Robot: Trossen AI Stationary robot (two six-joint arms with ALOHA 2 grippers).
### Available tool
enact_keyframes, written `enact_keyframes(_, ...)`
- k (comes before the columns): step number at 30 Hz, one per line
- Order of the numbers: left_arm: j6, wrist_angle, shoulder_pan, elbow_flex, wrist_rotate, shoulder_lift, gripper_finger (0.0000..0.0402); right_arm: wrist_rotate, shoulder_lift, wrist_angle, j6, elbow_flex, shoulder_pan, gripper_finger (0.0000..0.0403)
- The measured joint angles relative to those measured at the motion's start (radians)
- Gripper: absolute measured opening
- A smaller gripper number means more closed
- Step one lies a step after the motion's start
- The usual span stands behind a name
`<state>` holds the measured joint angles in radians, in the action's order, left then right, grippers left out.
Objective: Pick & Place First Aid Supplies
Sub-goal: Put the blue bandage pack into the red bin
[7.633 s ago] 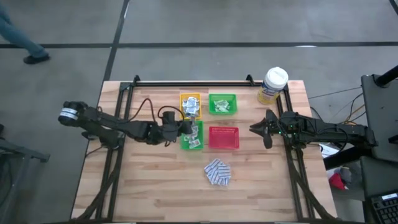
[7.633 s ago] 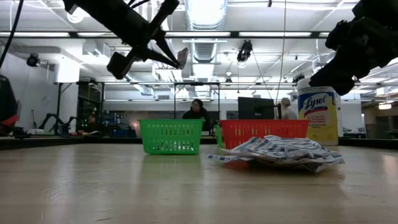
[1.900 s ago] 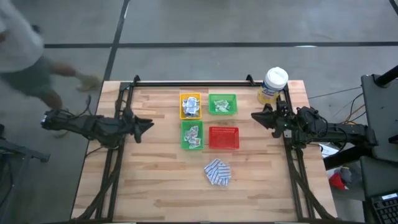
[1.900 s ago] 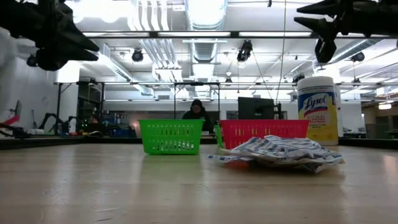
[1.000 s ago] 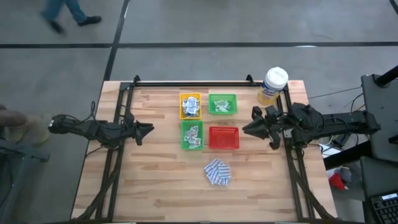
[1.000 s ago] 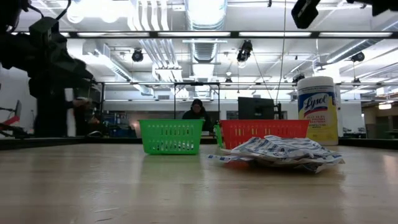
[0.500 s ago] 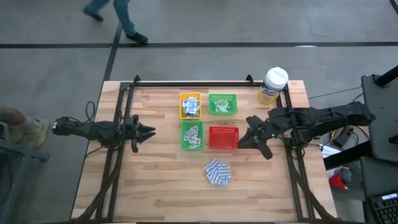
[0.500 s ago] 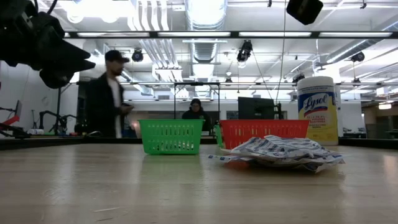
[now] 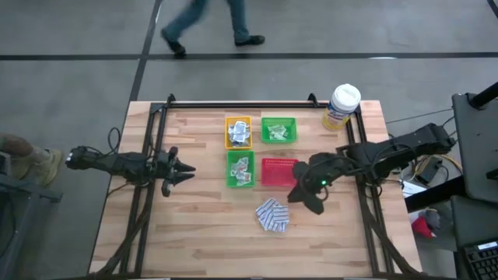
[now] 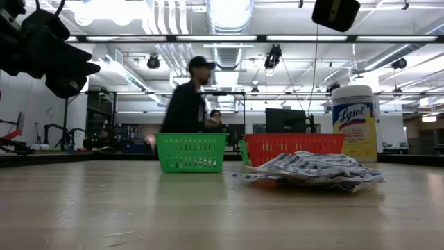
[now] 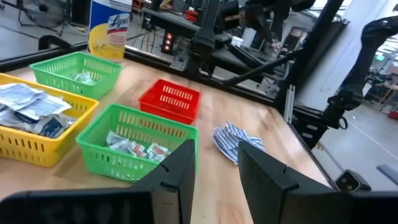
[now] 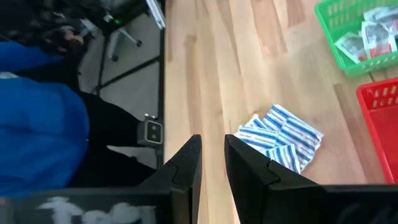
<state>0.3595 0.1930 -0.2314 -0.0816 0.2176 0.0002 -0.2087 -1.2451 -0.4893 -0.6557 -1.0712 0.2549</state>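
Note:
A pile of blue-and-white pads (image 9: 272,215) lies loose on the table near the front; the right wrist view shows the pile (image 12: 283,140) just ahead of the fingers. White-grey sachets fill the yellow tray (image 9: 238,131). Small packets lie in the near green tray (image 9: 240,169) and in the far green tray (image 9: 278,130). My right gripper (image 9: 296,194) hovers by the red tray's (image 9: 278,172) near right corner, above and to the right of the pile, narrowly open and holding nothing. My left gripper (image 9: 187,169) hangs open and holding nothing over the table's left part, pointing at the trays.
A yellow canister with a white lid (image 9: 342,106) stands at the far right corner. A black rail (image 9: 241,102) runs along the far edge. A person (image 9: 210,23) walks past beyond the far edge. Bare wood lies to the left of the trays and along the near edge.
My right gripper has swung from beside the canister toward the table's near edge and leftward, past the red tray's right side, and has ended close to the pad pile. A person has crossed the floor behind the table from left to right.

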Motion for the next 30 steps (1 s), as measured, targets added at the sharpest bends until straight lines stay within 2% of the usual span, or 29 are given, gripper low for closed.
enact_keyframes(10,-0.035,0.000,0.000,0.001,0.000,0.000,0.0115,-0.001,-0.184,-0.185,-0.042,-0.140,0.027,0.0068)
enact_keyframes(24,-0.036,-0.001,0.000,0.002,0.000,0.000,0.0115,-0.002,-0.360,-0.196,-0.172,-0.136,0.050,0.0068)
enact_keyframes(30,-0.036,0.000,0.000,0.003,0.000,0.000,0.0115,-0.003,-0.442,-0.208,-0.168,-0.135,0.048,0.0092)
